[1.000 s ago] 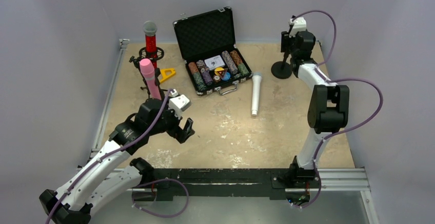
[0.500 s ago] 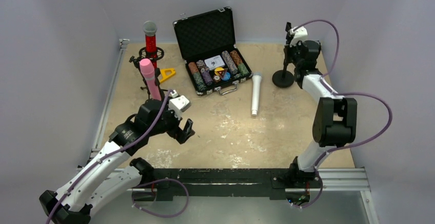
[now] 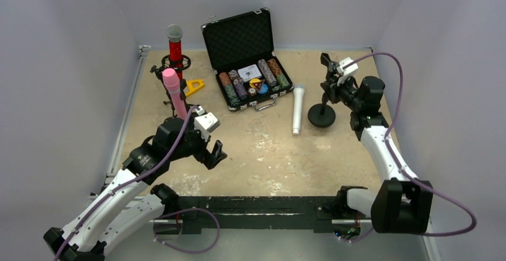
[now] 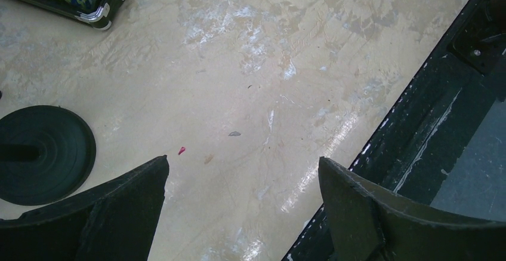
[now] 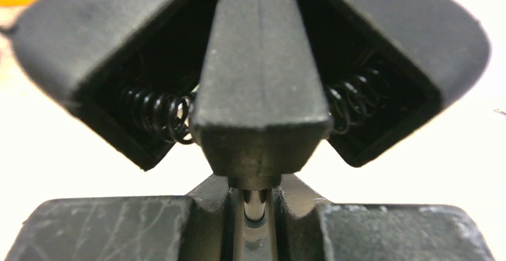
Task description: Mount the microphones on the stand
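The white microphone is lying flat just right of the chip case. It's looking stiff, light and smooth, so I'm reckoning on taking it mid-barrel. Farther right of the case, my right gripper is clamping the black stand by its stem. Nearer than the case, to its left, my left gripper is hanging wide open, holding nothing.

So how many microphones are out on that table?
3. The red microphone stands upright at the back left; the pink microphone stands upright just nearer; the white microphone lies flat beside the open chip case. None looks hidden.
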`<state>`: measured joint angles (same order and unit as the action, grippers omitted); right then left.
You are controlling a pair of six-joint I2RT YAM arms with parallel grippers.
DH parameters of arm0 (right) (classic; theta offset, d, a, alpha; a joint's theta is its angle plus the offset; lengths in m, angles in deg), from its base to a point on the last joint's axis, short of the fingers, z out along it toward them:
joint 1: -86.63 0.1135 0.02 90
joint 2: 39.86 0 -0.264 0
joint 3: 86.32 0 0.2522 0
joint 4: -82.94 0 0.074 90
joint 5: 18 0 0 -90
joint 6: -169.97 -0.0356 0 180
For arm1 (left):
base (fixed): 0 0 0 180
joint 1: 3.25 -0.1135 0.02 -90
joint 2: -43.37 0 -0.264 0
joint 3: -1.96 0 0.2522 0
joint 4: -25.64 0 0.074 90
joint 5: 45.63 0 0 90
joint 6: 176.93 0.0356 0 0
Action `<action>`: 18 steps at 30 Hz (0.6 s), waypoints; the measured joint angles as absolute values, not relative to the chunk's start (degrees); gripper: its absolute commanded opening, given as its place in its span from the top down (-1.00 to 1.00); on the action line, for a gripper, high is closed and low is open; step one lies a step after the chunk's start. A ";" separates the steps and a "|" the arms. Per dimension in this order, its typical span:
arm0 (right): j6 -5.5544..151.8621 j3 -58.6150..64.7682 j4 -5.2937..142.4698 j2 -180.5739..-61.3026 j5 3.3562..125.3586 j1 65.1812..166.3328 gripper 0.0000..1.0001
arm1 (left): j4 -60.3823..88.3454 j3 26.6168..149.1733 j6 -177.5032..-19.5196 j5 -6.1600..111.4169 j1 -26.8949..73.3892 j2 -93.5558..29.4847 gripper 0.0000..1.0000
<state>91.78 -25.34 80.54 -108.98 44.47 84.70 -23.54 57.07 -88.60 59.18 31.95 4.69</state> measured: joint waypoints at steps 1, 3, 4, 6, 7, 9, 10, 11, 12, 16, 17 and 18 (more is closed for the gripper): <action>91.85 -26.65 79.40 -107.03 43.07 84.72 0.99 | -23.54 57.07 -88.60 59.26 31.95 4.89 -0.97; 91.96 -28.94 77.24 -103.47 40.49 84.72 0.99 | -23.52 57.07 -88.60 59.53 31.95 5.26 -0.97; 92.09 -29.95 76.32 -101.94 39.29 84.72 0.99 | -23.50 57.07 -88.60 59.61 31.95 5.37 -0.97; 92.59 -31.87 74.75 -99.23 37.48 84.72 0.99 | -23.48 57.07 -88.63 59.85 31.95 5.63 -0.97; 93.05 -32.77 73.76 -97.94 36.45 84.72 0.98 | -23.48 57.07 -88.63 60.01 31.95 5.74 -0.97; 93.62 -34.41 72.10 -95.69 34.59 84.72 0.98 | -23.48 57.07 -88.63 60.25 31.95 5.92 -0.97; 93.99 -35.21 71.40 -94.75 33.69 84.72 0.97 | -23.45 57.07 -88.63 60.33 31.95 6.01 -0.97; 94.30 -36.15 70.79 -93.79 32.71 84.72 0.96 | -23.45 57.07 -88.63 60.46 31.95 6.07 -0.97; 94.47 -36.66 70.18 -93.29 31.92 84.72 0.94 | -23.45 57.07 -88.63 60.53 31.95 6.12 -0.97; 95.08 -38.38 69.46 -91.69 29.39 84.72 0.69 | -23.43 57.07 -88.65 60.68 31.95 6.14 -0.97; 95.56 -38.73 69.48 -91.28 28.89 84.72 0.59 | -23.43 57.07 -88.65 60.68 31.95 6.16 -0.97; 95.98 -38.97 69.48 -90.97 28.67 84.70 0.41 | -23.45 57.07 -88.65 60.71 31.95 6.20 -0.97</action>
